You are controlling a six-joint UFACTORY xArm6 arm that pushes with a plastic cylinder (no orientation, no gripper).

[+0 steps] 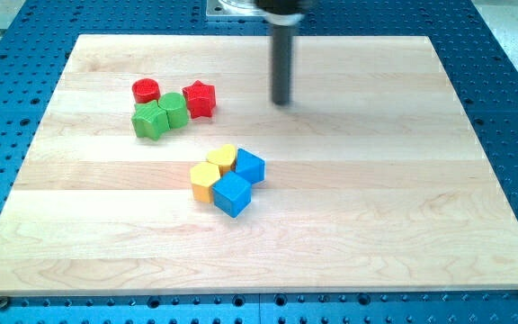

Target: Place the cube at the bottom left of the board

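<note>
The blue cube point(233, 194) was found near the middle of the wooden board point(403, 234), at the bottom of a tight cluster of four. It was touched on its upper right by a second blue block point(250, 166) of less certain shape, and on its left by a yellow block point(204, 182); another yellow block point(222, 159) sat just above the cube. Well up and to the left of the cube, a red cylinder point(146, 90), a red star point(200, 98), a green star-like block point(149, 120) and a rounded green block point(174, 110) were packed together.

My tip point(281, 102) was seen up and to the right of the cube, well apart from it and touching nothing. No hand was fitted, so nothing could be opened, closed or gripped; only pushing was possible.

The cube was judged light, rigid and ready to slide on the smooth wood, not fragile. A push was best applied square to the middle of its upper-right face, since off-centre contact would likely spin it. That face was crowded by the blue neighbour, so that block risked being dragged along.

No containers were seen on the board.
</note>
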